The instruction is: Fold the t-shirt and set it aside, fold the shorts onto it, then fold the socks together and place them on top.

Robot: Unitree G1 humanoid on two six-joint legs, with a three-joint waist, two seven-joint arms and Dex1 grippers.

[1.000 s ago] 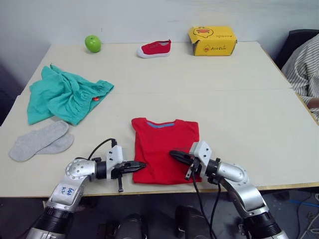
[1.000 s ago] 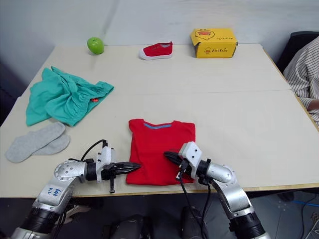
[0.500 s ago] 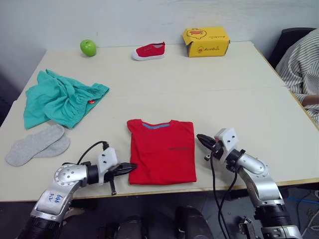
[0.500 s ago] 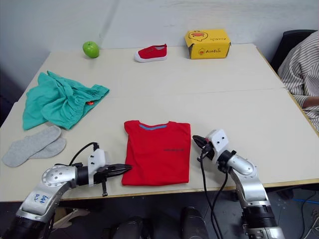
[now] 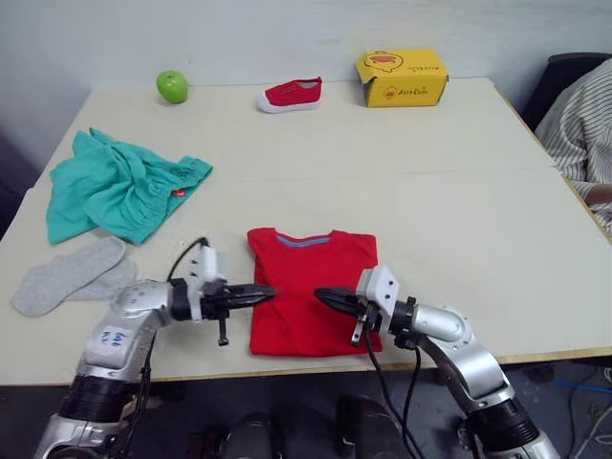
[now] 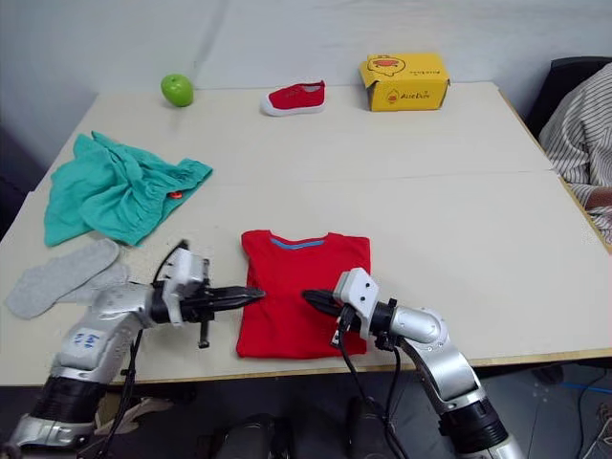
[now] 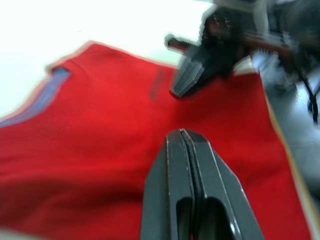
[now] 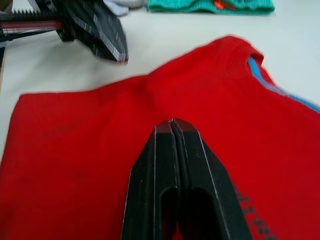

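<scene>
I am hovering my left end effector (image 5: 263, 290) and right end effector (image 5: 325, 295), both clenched and empty, over the red t-shirt (image 5: 311, 301) lying folded near the front edge of the surface (image 5: 459, 191). To finish the fold well, I should be gripping matching hem corners and keeping edges aligned. One t-shirt, one teal shorts (image 5: 120, 182), two grey socks (image 5: 72, 274).

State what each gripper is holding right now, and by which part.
Nothing is held. The left gripper and the right gripper are both shut with nothing between their fingers, tips over the folded t-shirt from either side.
</scene>
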